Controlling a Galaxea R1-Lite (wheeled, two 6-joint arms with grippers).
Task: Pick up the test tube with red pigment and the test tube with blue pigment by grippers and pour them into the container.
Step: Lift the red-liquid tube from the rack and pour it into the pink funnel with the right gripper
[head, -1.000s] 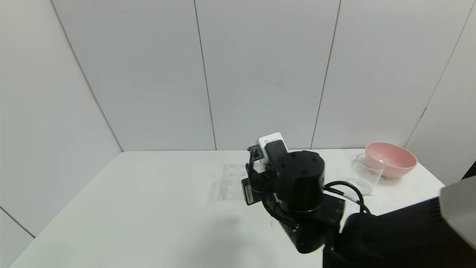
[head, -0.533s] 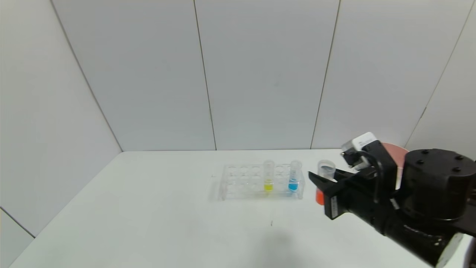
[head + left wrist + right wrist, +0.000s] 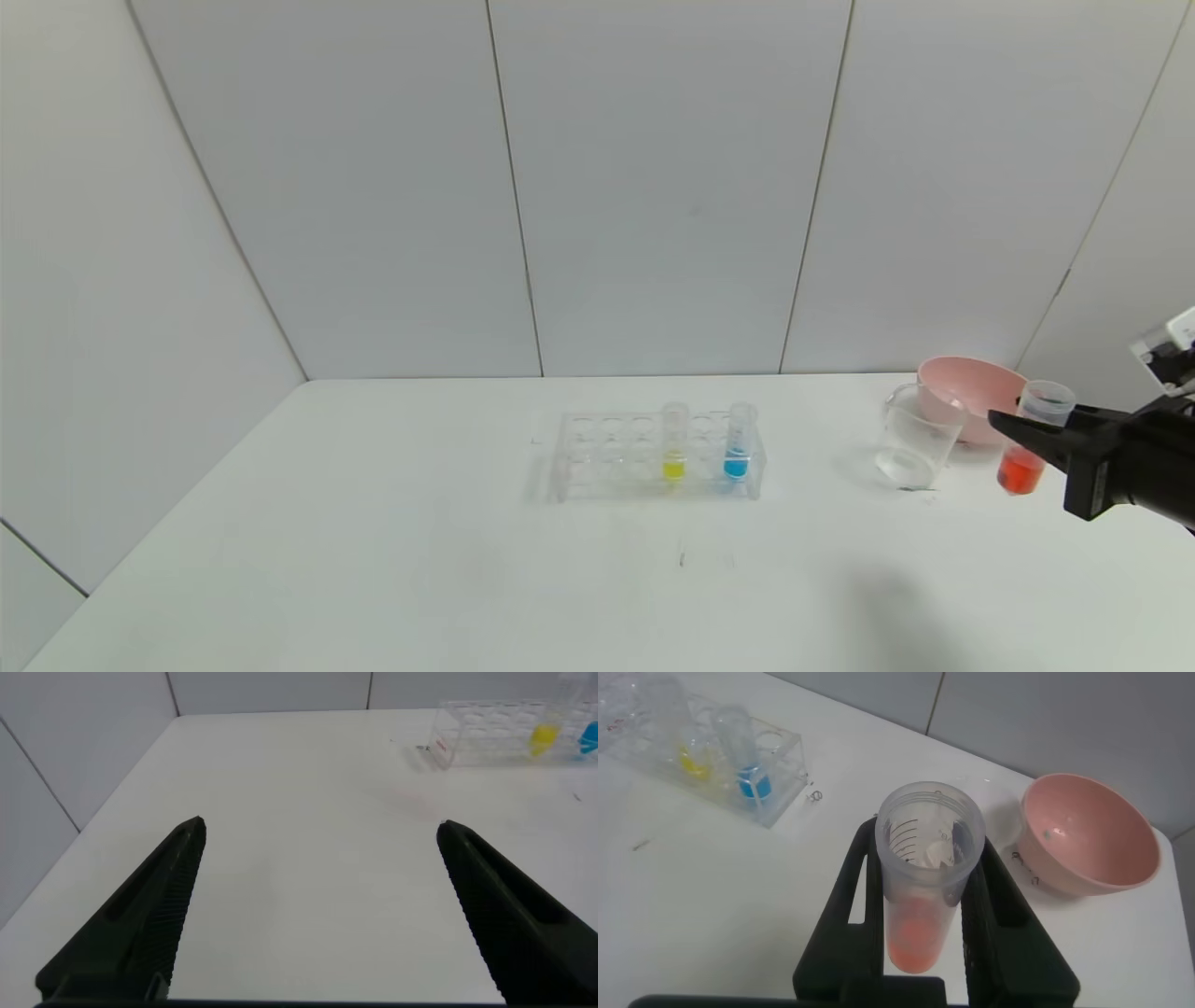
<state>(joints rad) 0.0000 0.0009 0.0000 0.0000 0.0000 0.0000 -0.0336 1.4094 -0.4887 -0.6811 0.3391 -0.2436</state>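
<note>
The test tube with red pigment [image 3: 1024,462] hangs upright above the table, and my right gripper [image 3: 1027,431] is shut on its upper part. It is just right of the container [image 3: 917,448], a clear beaker standing on the table, and nothing shows inside the beaker. In the right wrist view the black fingers [image 3: 854,887] clamp the red tube [image 3: 920,905] from both sides. The test tube with blue pigment [image 3: 738,446] stands in the clear rack [image 3: 597,457] at mid-table. My left gripper [image 3: 320,824] is open over bare table, well left of the rack [image 3: 486,733].
A yellow-liquid tube [image 3: 673,443] stands in the rack next to the blue one. A pink bowl [image 3: 971,392] sits behind the beaker near the back right corner, close to the wall panels. The white table [image 3: 373,523] stretches bare on the left and front.
My right arm has swung from over the rack to the right, carrying the red tube past the beaker. The rack with the yellow and blue tubes has come into sight.
</note>
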